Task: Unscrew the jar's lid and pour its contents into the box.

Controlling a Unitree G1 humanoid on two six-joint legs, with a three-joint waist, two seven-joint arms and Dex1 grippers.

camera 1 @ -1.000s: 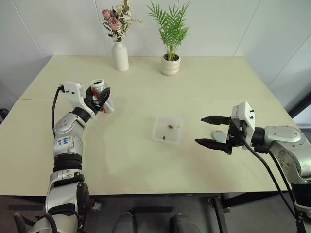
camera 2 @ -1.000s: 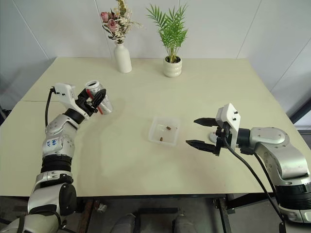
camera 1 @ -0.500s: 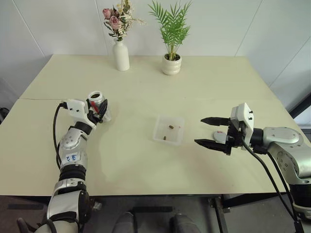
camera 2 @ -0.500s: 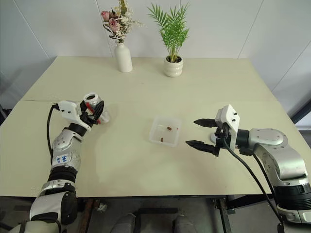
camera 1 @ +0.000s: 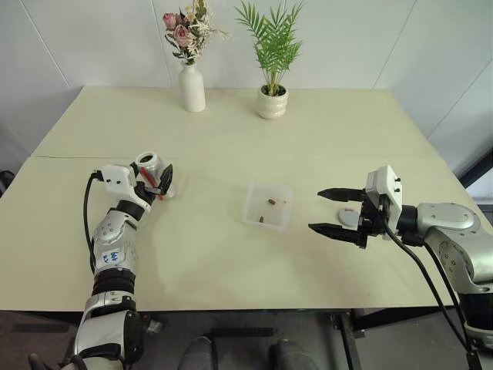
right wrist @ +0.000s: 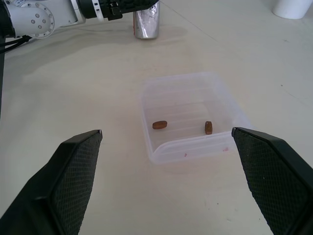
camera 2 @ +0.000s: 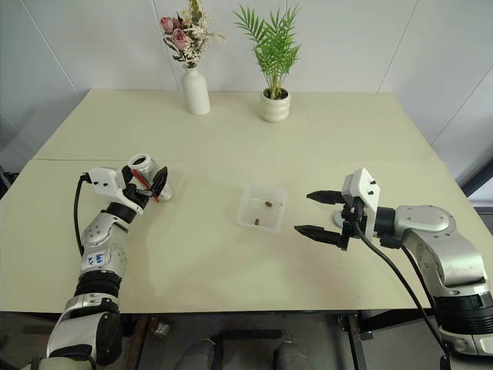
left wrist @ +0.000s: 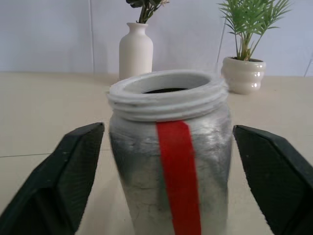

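The jar (left wrist: 168,176), silver with a red stripe and an open threaded mouth, stands upright on the table at the left (camera 1: 152,168). My left gripper (camera 1: 159,183) is open around it, and both black fingers (left wrist: 63,181) stand apart from its sides. In the middle of the table is the box (camera 1: 248,212), with two brown pellets of the contents (right wrist: 159,125) inside. My right gripper (camera 1: 315,210) hovers open to the right of the box, holding nothing. On the table just behind it lies the grey lid (camera 1: 348,218).
At the back of the table stand a white vase of flowers (camera 1: 191,89) and a white pot with a green plant (camera 1: 270,102). A seam (camera 1: 69,158) runs across the tabletop on the left. White walls enclose the table behind and to the right.
My left gripper has come down with the tilted jar, stood it upright on the table and opened off it. The right arm has kept still.
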